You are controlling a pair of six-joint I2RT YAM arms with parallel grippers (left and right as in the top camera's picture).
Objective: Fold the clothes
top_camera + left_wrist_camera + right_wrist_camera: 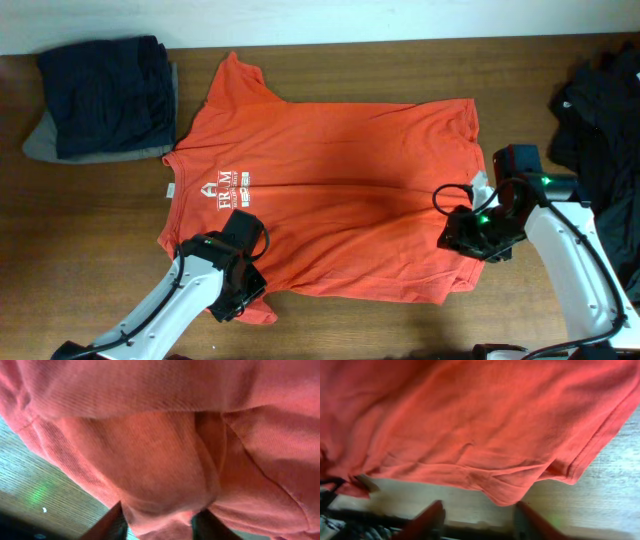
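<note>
Garments: one orange-red T-shirt (pixel 340 190) spread flat mid-table; one navy garment (pixel 110 95) stacked on one grey garment (pixel 45 145), far left; black heap (pixel 605 110) at right edge. Left gripper (pixel 161 520) low at a sleeve, jaws apart over a fabric fold. Right gripper (pixel 480 517) above the hem, jaws apart, holding nothing. White chest lettering unreadable.
</note>
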